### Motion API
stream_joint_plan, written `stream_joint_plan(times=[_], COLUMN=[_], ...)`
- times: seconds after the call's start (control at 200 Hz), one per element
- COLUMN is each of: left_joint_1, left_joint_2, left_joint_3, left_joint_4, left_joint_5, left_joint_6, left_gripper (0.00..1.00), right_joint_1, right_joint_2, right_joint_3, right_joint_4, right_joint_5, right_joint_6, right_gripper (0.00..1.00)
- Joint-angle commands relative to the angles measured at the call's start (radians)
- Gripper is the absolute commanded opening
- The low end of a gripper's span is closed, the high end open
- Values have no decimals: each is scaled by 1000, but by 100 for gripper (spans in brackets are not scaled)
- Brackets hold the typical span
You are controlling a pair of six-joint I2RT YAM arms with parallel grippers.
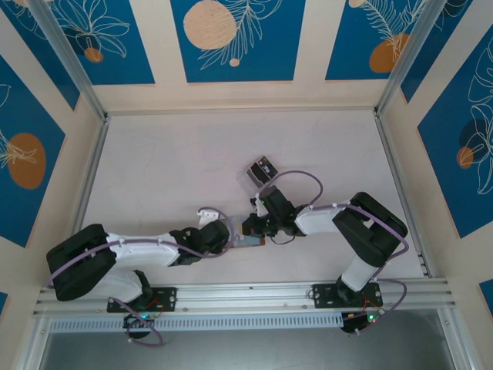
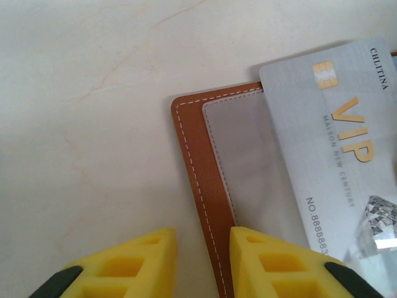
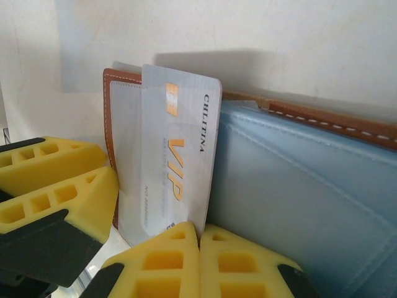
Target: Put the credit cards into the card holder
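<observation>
Card holder (image 1: 251, 242) first: it lies open and flat on the worktop (image 1: 169, 169), near the 6 o'clock edge, right between my two arms. It is open so its pockets face up and a card can slide in. My right fingers (image 3: 209, 251) are squeezed shut on the bottom edge of one credit card (image 3: 177, 155), the silver one with gold VIP letters. I hold it by that end so the other end is free to go into a pocket. The card lies on the pale grey side of the holder, with the blue pocket at 3 o'clock of it in my right wrist view. Its far end pokes past the brown rim at 12 o'clock. I cannot tell if it is in a slot or just lying on top. My left fingers (image 2: 248, 254) are a little way apart and grip nothing. They point down at the holder's brown edge; one is over the leather, the other over bare worktop. I think they are there to pin the holder so it does not slip when I push the card. A small dark thing (image 1: 262, 169) sits at 12 o'clock from the holder; I cannot tell what it is.
</observation>
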Motion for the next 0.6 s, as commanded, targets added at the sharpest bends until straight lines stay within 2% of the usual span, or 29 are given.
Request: stream_joint_plan(times=[0.0, 0.595], left_joint_1=[-8, -13], left_joint_2=[-1, 20], left_joint_3=[-21, -15], left_joint_4=[-70, -59], left_joint_5=[7, 7], left_joint_6=[-10, -14], left_gripper=[28, 28], right_joint_1=[15, 17], right_joint_2=[42, 39], right_joint_3=[-38, -40], right_joint_4=[-161, -203], right_joint_5=[-13, -36], right_joint_6=[-35, -46], right_gripper=[0, 0])
